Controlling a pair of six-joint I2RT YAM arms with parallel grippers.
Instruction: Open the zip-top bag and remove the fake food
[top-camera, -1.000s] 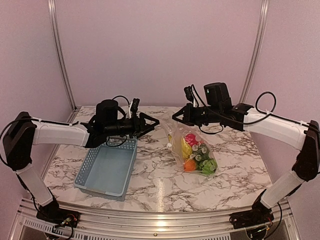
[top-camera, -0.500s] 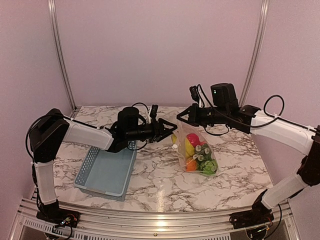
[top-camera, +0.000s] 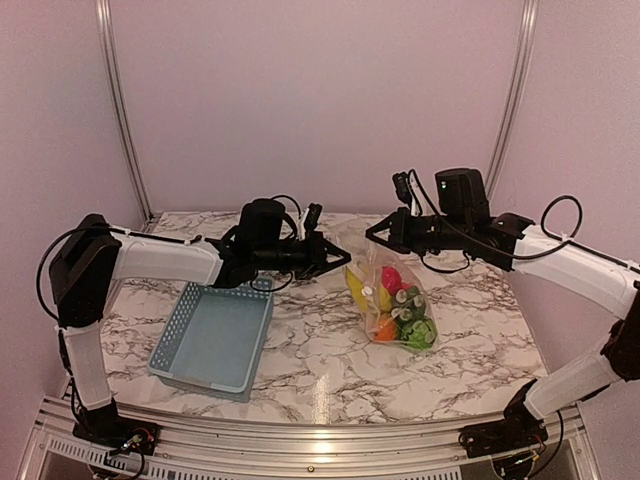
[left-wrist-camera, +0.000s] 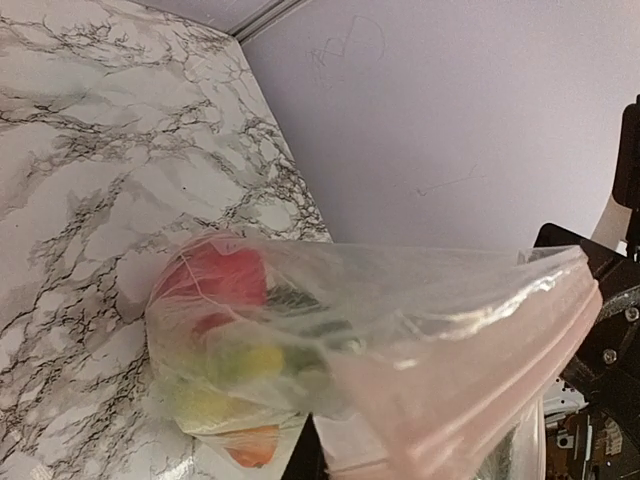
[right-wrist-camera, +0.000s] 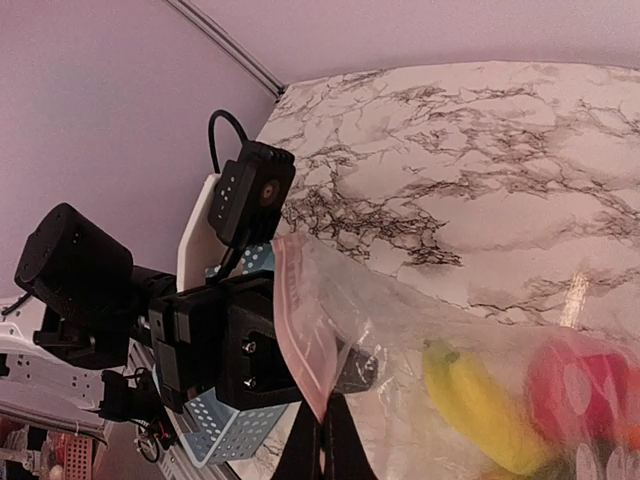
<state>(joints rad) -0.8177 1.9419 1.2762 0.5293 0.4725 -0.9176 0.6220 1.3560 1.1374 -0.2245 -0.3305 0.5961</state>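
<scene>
The zip-top bag (top-camera: 393, 300) hangs upright over the marble table, its bottom resting on the surface. Its pink zip strip (right-wrist-camera: 300, 330) is at the top. My right gripper (top-camera: 372, 236) is shut on one side of that strip, its dark fingers (right-wrist-camera: 322, 435) pinching the corner. My left gripper (top-camera: 343, 258) is shut on the facing side of the bag's mouth; the film covers most of its fingers (left-wrist-camera: 308, 458). The fake food lies inside: a yellow banana (right-wrist-camera: 475, 400), a red fruit (left-wrist-camera: 215, 280), an orange piece (top-camera: 383, 328) and green pieces (top-camera: 418, 332).
A light blue perforated basket (top-camera: 215, 335) stands on the table below the left arm. The marble table (top-camera: 320, 370) ends at a metal rail near the arm bases. Pink walls close in the back and sides.
My left gripper has swung right to the bag's mouth and shut on it. The right gripper has drifted right and slightly up with the strip, pulling the bag more upright.
</scene>
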